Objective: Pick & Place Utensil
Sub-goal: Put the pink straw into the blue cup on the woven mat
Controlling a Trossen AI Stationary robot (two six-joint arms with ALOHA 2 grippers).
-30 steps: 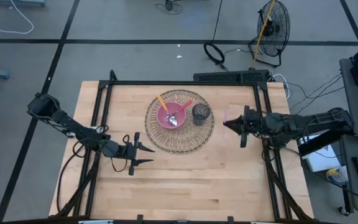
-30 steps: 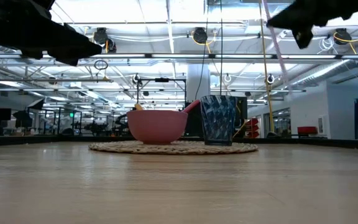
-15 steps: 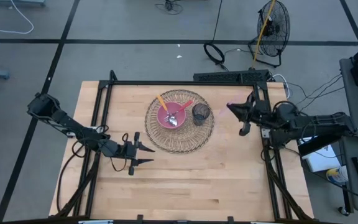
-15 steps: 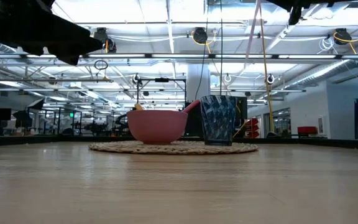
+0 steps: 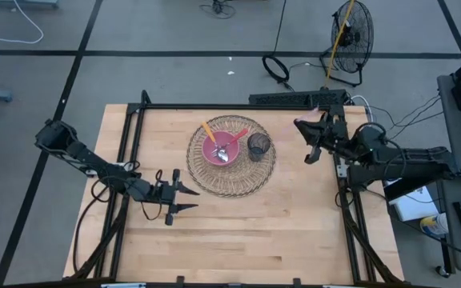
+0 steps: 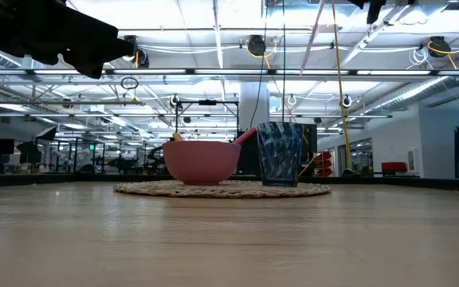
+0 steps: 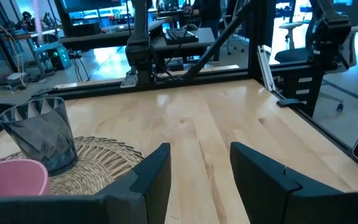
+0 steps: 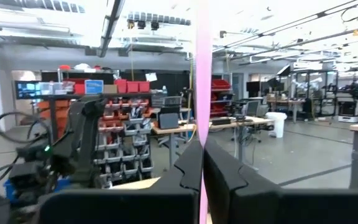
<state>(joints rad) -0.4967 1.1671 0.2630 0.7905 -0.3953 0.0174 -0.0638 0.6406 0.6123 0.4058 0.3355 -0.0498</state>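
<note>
Pink utensil (image 8: 202,74) runs off the right wrist view's top edge, its type unreadable — right gripper (image 6: 382,6) cropped by the low view's upper edge.

Readable text: none in any view.
Labels or brands: none legible on the table things or the arms.
Numbers or signs: none that can be made out; the screens and bins in the room beyond the jaws are too small to read.
</note>
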